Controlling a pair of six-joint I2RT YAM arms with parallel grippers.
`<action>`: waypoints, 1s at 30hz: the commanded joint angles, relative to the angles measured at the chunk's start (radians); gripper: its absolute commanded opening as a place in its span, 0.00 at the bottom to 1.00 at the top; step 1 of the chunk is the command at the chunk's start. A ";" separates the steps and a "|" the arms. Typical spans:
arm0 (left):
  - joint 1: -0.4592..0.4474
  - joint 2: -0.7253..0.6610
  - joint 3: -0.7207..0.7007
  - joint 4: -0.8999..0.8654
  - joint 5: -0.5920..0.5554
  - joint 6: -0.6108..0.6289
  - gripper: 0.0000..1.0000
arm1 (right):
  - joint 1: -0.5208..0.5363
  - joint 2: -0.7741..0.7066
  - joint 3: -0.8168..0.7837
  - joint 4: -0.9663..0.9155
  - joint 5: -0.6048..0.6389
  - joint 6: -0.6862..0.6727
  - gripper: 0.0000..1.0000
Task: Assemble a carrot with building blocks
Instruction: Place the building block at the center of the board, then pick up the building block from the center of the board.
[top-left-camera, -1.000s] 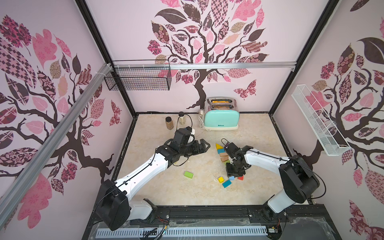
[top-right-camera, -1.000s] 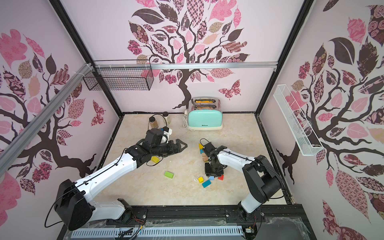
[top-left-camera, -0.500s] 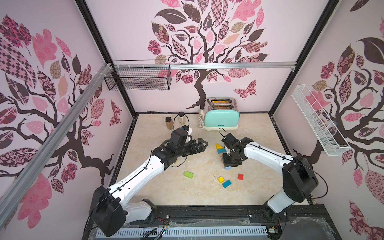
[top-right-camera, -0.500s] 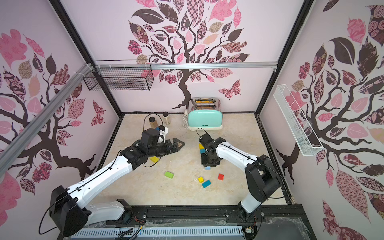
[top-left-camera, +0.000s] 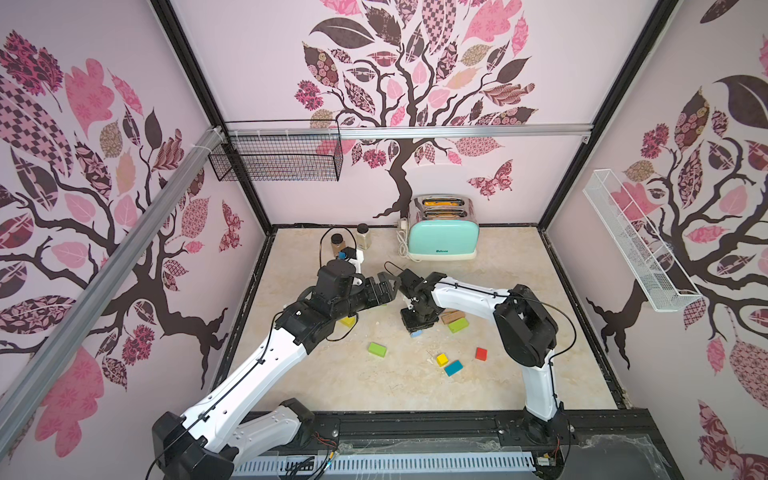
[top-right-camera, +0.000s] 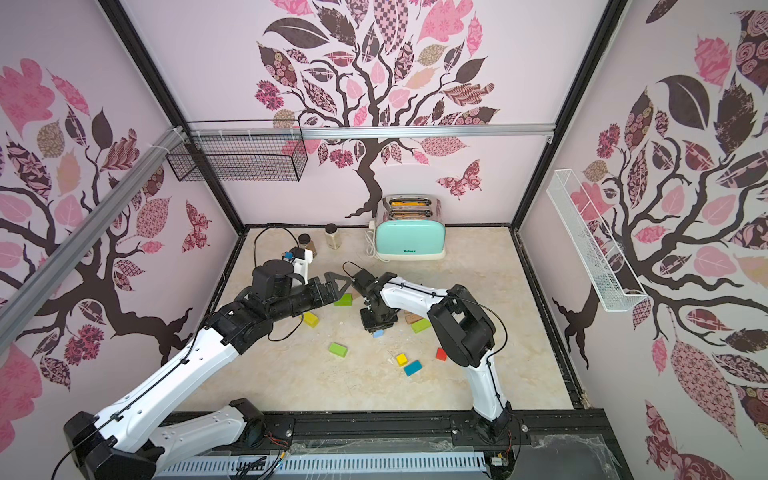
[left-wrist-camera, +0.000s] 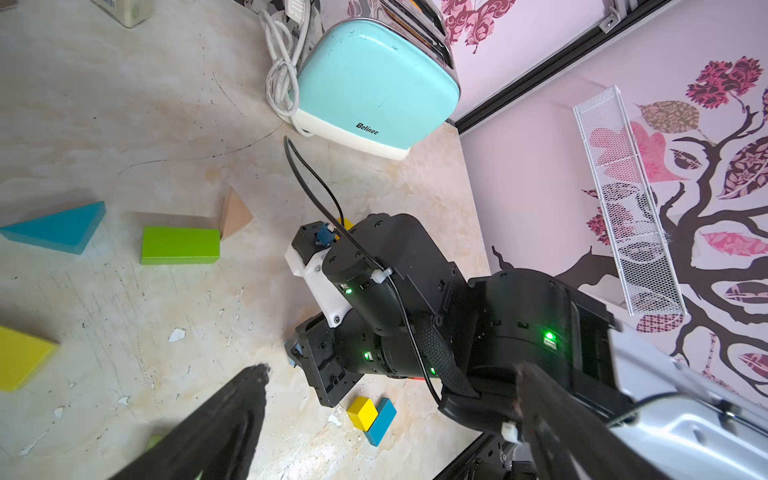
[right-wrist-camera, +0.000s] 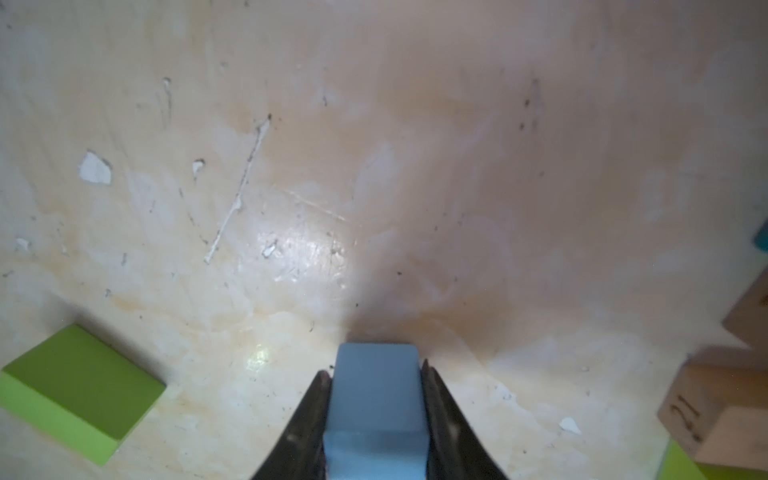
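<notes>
The left gripper (top-left-camera: 387, 288) hangs spread wide and empty over the marbled beige tabletop (top-left-camera: 332, 386), with a lime-green wooden bar (top-right-camera: 343, 299) just beside its tips. At its 4 o'clock, near the table's middle, the right gripper (right-wrist-camera: 374, 369) points straight down. Its jaws flank a pale blue wooden block (right-wrist-camera: 376, 403) that lies lengthwise between them, but I cannot tell whether they pinch it. The left arm is plainly the nearer
</notes>
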 joint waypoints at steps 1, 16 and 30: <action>0.007 0.005 -0.012 -0.005 -0.002 0.005 0.98 | 0.004 -0.029 -0.002 0.018 0.012 -0.015 0.52; 0.008 0.042 -0.018 0.011 0.059 0.028 0.98 | 0.005 -0.586 -0.431 -0.051 0.012 0.012 0.75; -0.024 0.143 -0.029 0.060 0.129 0.021 0.98 | 0.066 -0.626 -0.672 0.057 0.053 0.125 0.78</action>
